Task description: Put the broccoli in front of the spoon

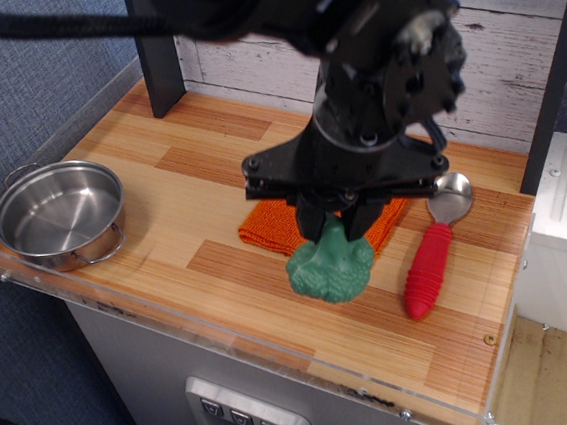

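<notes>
observation.image: gripper point(337, 229) jaws pinching broccoli point(331, 266) by stem, apparently just above desk point(211, 194), beside spoon point(430, 247). Pickup done; lowering and release in front of spoon left.
</notes>
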